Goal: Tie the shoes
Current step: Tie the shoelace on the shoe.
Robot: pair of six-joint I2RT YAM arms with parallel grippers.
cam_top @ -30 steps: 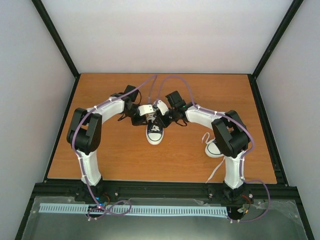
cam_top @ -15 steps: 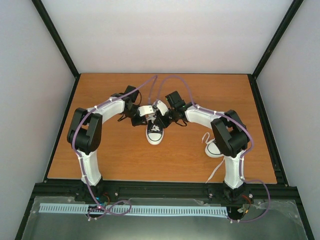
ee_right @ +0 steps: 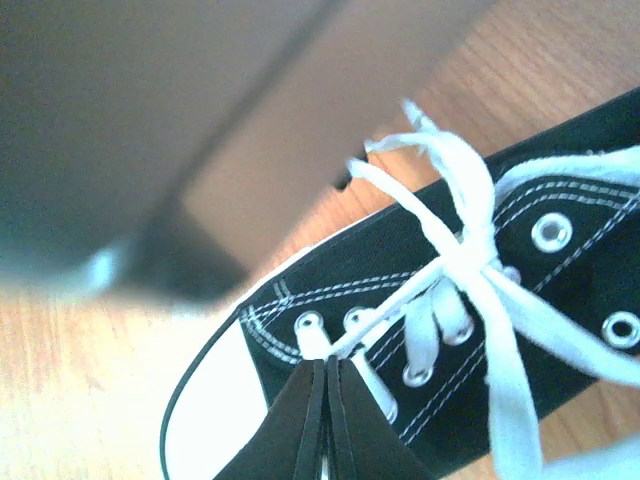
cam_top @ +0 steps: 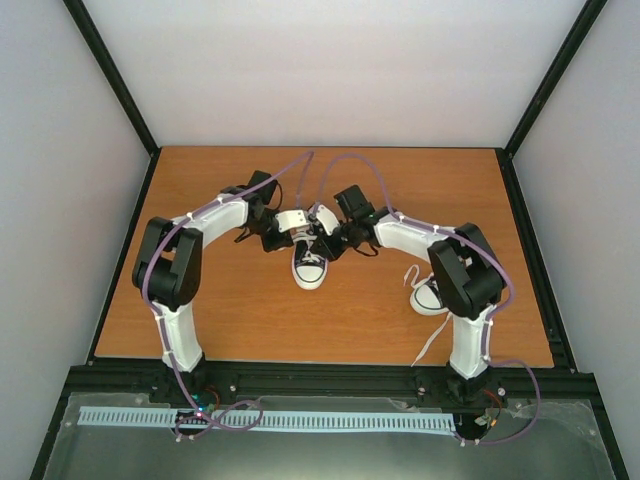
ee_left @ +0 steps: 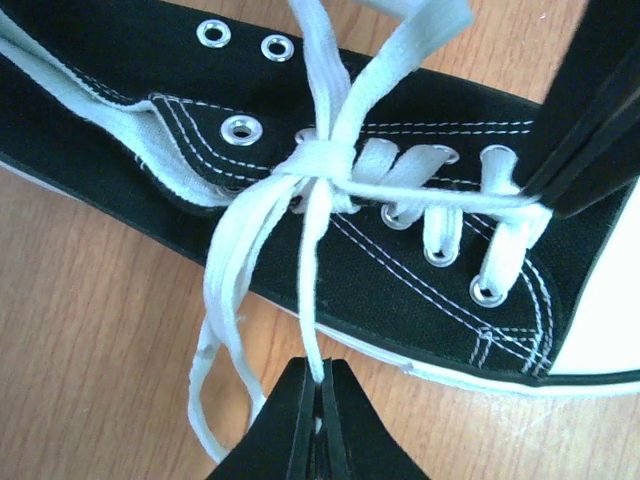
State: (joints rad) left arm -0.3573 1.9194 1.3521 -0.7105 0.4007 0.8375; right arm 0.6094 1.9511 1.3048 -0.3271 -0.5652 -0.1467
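A black canvas sneaker (cam_top: 310, 264) with a white toe cap stands mid-table, toe toward the arms. Its white laces are crossed into a knot (ee_left: 322, 160) over the tongue. My left gripper (ee_left: 320, 385) is shut on one lace strand (ee_left: 312, 290) beside the shoe's side; it also shows from above (cam_top: 283, 232). My right gripper (ee_right: 327, 368) is shut on the other lace strand (ee_right: 400, 295) over the toe end, and shows from above (cam_top: 330, 240). The second sneaker (cam_top: 428, 296) lies at the right, partly hidden by my right arm, its laces loose.
A loose lace (cam_top: 432, 344) from the second sneaker trails toward the table's near edge. A lace loop (ee_left: 215, 330) lies on the wood beside the first shoe. Black frame posts and grey walls bound the wooden table (cam_top: 200, 310).
My right arm has shifted slightly to the right. Both grippers have just closed on their lace strands at the shoe.
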